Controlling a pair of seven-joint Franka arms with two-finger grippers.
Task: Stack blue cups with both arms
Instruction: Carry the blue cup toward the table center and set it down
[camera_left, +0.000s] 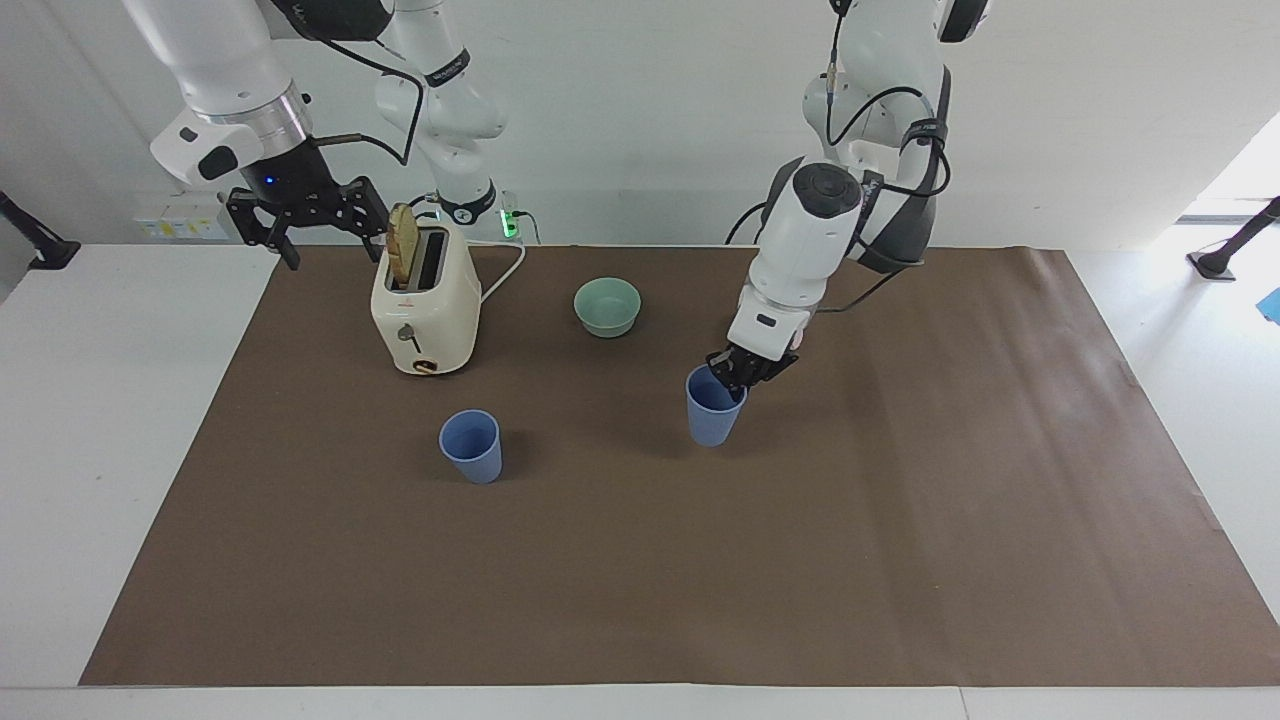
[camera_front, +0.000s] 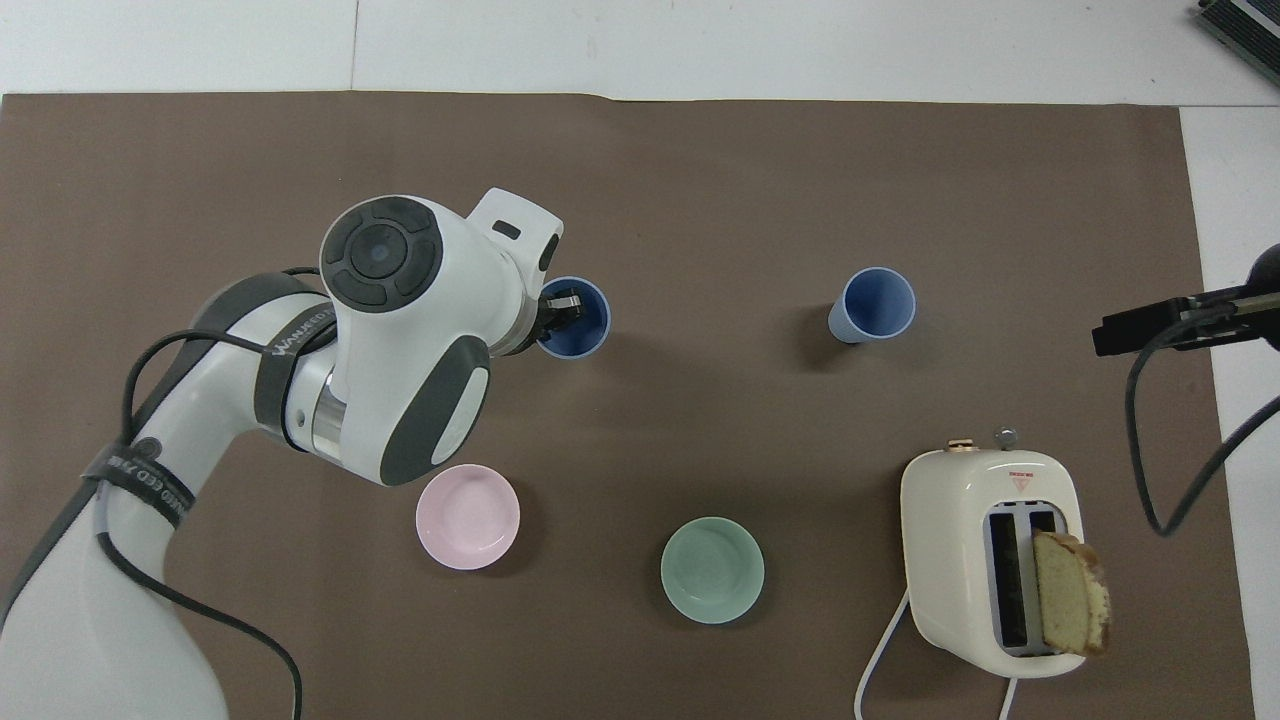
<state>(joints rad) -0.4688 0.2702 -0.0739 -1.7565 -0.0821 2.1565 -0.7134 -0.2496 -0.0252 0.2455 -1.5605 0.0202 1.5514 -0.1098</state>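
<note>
Two blue cups show. One blue cup stands upright on the brown mat, toward the right arm's end. The other blue cup hangs upright low over the middle of the mat, with my left gripper shut on its rim, one finger inside. About three cup widths of mat separate the cups. My right gripper hangs open and empty in the air beside the toaster, where that arm waits.
The cream toaster holds a slice of bread and trails a white cord. A green bowl and a pink bowl sit nearer to the robots than the cups. My left arm hides the pink bowl in the facing view.
</note>
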